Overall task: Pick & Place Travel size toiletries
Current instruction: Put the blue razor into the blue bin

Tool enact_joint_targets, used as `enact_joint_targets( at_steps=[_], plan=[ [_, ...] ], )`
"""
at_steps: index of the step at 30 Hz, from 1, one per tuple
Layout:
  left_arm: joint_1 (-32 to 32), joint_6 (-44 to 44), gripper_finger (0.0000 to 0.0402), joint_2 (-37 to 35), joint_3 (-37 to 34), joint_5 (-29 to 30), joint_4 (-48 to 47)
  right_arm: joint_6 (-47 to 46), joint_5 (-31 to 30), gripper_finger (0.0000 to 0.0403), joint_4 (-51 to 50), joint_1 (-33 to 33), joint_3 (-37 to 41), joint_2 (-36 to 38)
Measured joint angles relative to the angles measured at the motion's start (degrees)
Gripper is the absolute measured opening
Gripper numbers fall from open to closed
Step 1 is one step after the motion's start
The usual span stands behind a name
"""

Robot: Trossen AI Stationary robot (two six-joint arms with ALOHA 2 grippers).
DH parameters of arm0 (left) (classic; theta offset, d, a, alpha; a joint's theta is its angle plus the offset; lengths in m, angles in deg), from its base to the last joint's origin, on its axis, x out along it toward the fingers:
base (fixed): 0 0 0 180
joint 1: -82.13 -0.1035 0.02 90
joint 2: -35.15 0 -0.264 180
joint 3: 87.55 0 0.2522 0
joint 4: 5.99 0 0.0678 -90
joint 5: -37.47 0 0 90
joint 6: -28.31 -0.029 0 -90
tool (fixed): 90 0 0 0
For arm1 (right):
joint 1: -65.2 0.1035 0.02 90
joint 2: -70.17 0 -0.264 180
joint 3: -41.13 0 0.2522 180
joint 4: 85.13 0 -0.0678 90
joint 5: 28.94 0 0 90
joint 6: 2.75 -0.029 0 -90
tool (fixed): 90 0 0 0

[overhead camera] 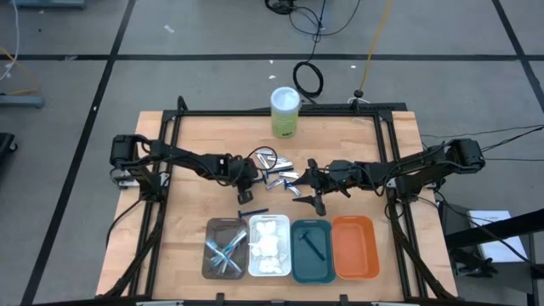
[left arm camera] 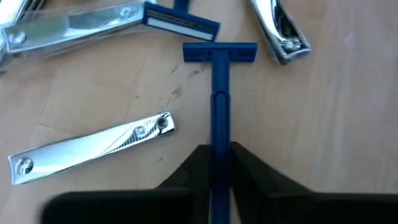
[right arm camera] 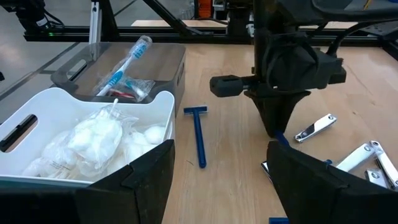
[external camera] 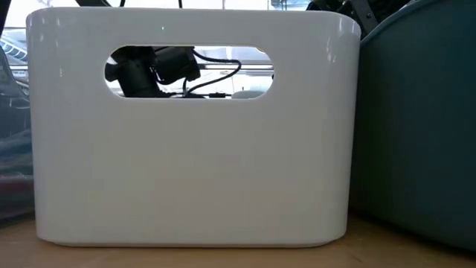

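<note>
My left gripper points steeply down at the pile of toiletries in the table's middle. It is shut on a dark blue razor, whose head points away from the fingers. Silver nail clippers and another razor head lie flat on the wood around it. A further blue razor lies flat on the table near the trays. My right gripper hangs open above the table, right of the pile, holding nothing. My left gripper pinches the razor's handle between its two fingers, at the end away from the head. The fingers come from above, slanting, and the handle runs out from between them along their line. The razor lies low over the wood; whether it is clear, I cannot tell.
Four trays stand in a row at the near edge: brown with toothbrushes, white with soft wads, teal with a razor, and orange. A green-and-white canister stands at the far edge. In the low view the white tray's wall fills the picture.
</note>
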Motion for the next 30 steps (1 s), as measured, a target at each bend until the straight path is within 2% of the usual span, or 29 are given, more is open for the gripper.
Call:
enact_joint_targets(
  at_steps=[2, 5, 10, 14, 17, 20, 23, 26, 30],
  plan=[
    [0.0, 0.4, 0.0016, -0.9, 0.0, -0.1, -0.4, 0.0, 0.0, 0.0242, 0.0, 0.0, 0.0, 0.0],
    [0.6, 0.9, 0.002, -3.1, -0.3, 0.6, -1.2, 0.0, 0.0, 0.0242, 0.0, 0.0, 0.0, 0.0],
    [2.6, 0.1, 0.001, -10.5, -0.4, 2.1, -1.0, 0.0, -0.2, 0.0242, 0.1, 0.0, 0.0, 0.0],
    [4.8, -2.0, 0.0014, -16.5, -0.4, 4.5, 4.1, 0.1, -1.3, 0.0242, 0.3, 0.0, 0.0, 0.0],
    [6.8, -6.2, 0.0009, -19.5, -0.3, 5.0, 13.0, 0.2, -5.0, 0.0242, 1.4, 0.0, 0.0, 0.0],
    [8.5, -11.6, 0.001, -20.0, -0.3, 5.2, 24.2, -0.1, -6.7, 0.0242, 7.0, 0.0, 0.0, -1.1],
    [9.7, -16.9, 0.0012, -18.9, -0.2, 3.6, 34.1, -0.4, -6.0, 0.0242, 13.6, 0.0, 0.0, -2.9],
    [9.9, -18.6, 0.0009, -17.8, -0.2, 3.4, 37.8, -0.3, -6.0, 0.0242, 20.4, 0.0, 0.0, -4.9],
    [9.2, -17.6, 0.0009, -15.9, -0.2, 3.2, 38.0, -0.4, -5.9, 0.0242, 31.6, 0.0, 0.0, -7.3]
  ],
)
